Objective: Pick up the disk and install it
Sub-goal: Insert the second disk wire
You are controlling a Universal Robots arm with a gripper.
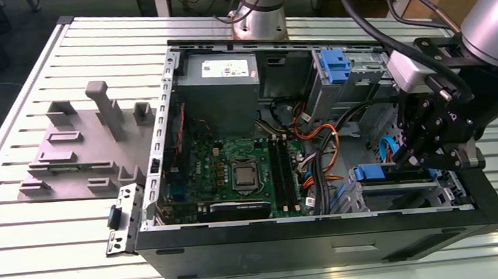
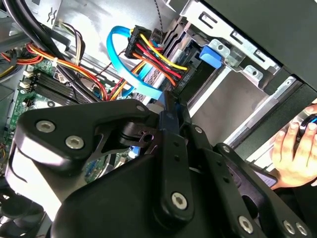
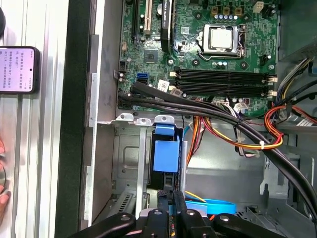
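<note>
While the big black computer case [image 1: 325, 245] lies open on the white ribbed tabletop [image 1: 21, 95], the black gripper [image 1: 403, 162] reaches down into its corner on the exterior view's right. The disk [image 1: 370, 173], a flat drive with a blue plastic edge, stands in a grey metal slot there. Its label side is hidden. The tip of the gripper is just beside it.

In the first wrist view, the blue tab of the disk [image 3: 166, 153] is just ahead of the gripper [image 3: 172, 194]. In the second wrist view, the fingers [image 2: 181, 124] are pressed close together with a thin blue strip between them. I cannot tell if they pinch the disk. A bunch of red, yellow and black wires [image 2: 158, 57] and a flat light blue cable [image 2: 116, 49] hang just past the tip.

The green circuit board [image 1: 233, 173] lies in the middle of the case, with the grey power box [image 1: 217, 76] next to it. Another blue-edged drive [image 1: 335, 66] sits in a slot well apart from the gripper. A grey plastic stand [image 1: 76, 150] rests on the tabletop, on the exterior view's left. A person's hand [image 2: 292, 153] is outside the case.
</note>
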